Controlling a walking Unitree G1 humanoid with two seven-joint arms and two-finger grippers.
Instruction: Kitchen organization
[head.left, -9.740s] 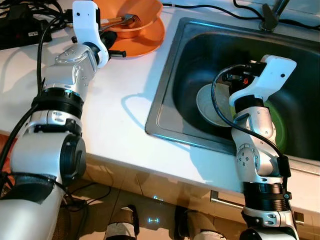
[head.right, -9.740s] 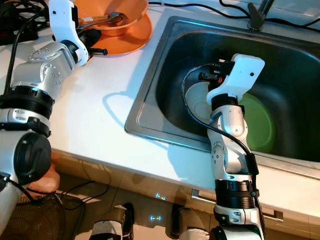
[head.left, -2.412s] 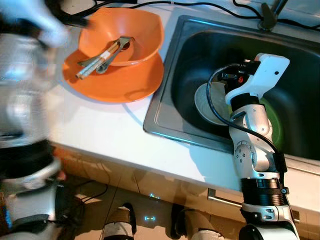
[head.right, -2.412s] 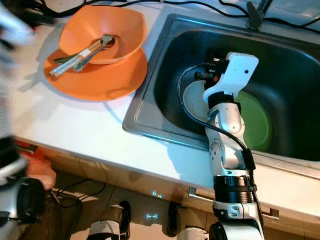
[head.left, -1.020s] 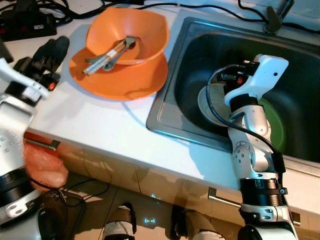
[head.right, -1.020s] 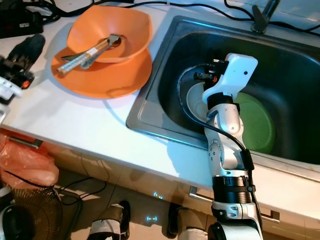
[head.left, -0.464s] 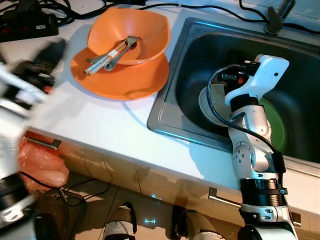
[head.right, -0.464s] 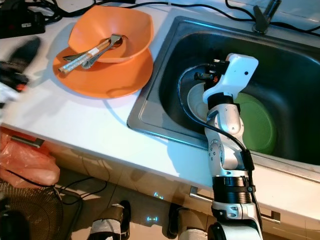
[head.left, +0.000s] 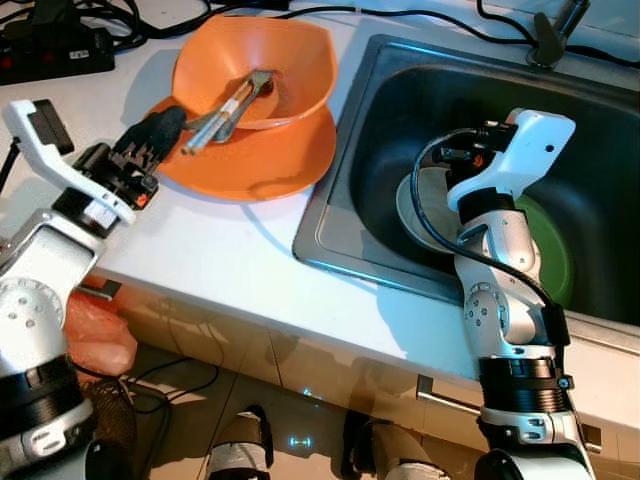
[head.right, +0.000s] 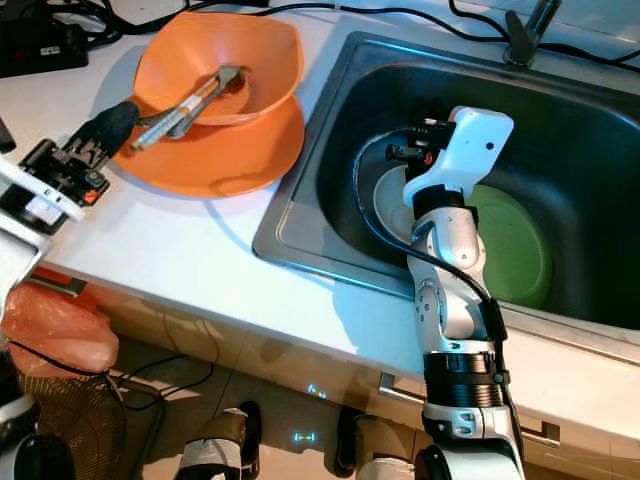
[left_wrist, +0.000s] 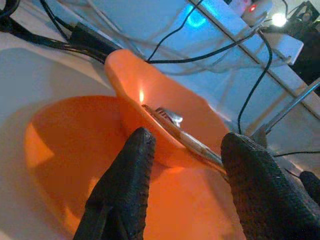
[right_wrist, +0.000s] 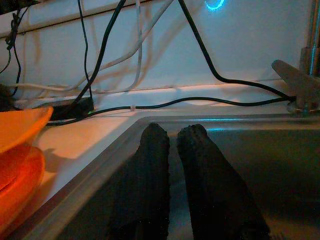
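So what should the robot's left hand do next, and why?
Probably ease the left gripper a little forward and close it on the utensil handles. Its black fingers are open, and the handles poke out over the rim of the orange bowl right between them. The right gripper is shut, above the sink.

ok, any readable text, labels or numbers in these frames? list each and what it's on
None readable.
Orange bowl and plate: no print or marks.
Utensils in the bowl: no legible stamp.
Sink: no markings seen.
Left gripper, right gripper: plain black fingers, no labels.
Power strip at the counter's back: dark and too small to tell if it carries text.
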